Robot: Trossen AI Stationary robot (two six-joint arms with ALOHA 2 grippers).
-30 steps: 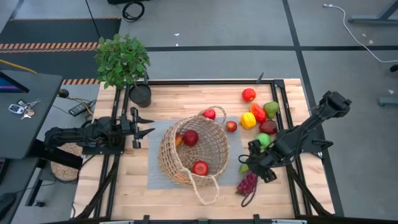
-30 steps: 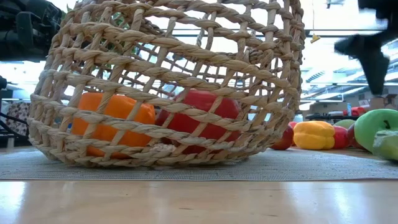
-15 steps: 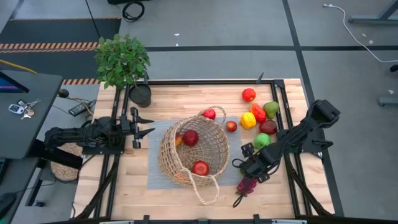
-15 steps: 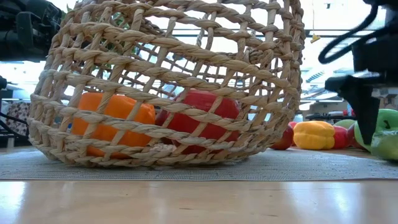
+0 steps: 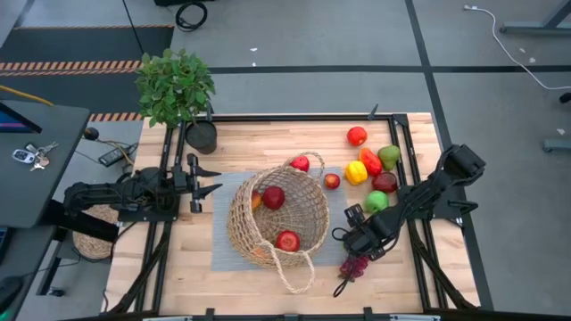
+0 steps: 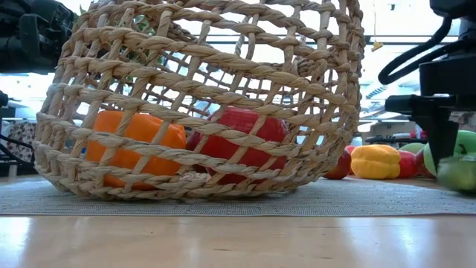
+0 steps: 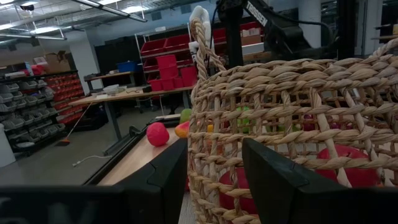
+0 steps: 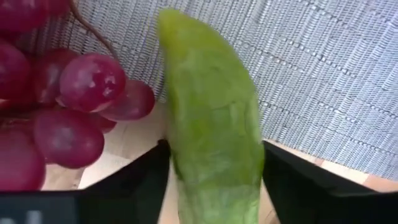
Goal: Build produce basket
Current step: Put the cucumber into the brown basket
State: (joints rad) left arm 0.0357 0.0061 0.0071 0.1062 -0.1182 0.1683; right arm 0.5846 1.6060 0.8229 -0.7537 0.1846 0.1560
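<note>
Here the right gripper (image 5: 354, 241) hangs low over the wooden counter (image 5: 169, 259) just beside the large round tan woven wicker basket (image 5: 278, 221), on the side nearest the loose produce, and its two dark fingers (image 8: 134, 180) stand apart with a long pale green cucumber-like vegetable (image 8: 214, 143) lying between them. In the right wrist view that vegetable's long axis runs straight out ahead of the gripper, along the gap between the fingers, which flank it without visibly pressing on it, so the grasp looks lined up but not yet closed. A bunch of purple grapes (image 8: 68, 99) lies right against the vegetable on one side, close enough that one finger may well brush it, and the grey woven mat (image 8: 323, 74) under the basket lies on the other side. The right arm is plainly the nearer one; the left gripper (image 5: 207, 178) waits well apart at the basket's other side, fingers spread and holding nothing. The basket lies tipped on the mat, already holding red apples (image 5: 274, 197) and an orange fruit (image 6: 134, 141), while a yellow pepper (image 5: 356, 172) and other pieces wait on the counter beyond the right gripper.
</note>
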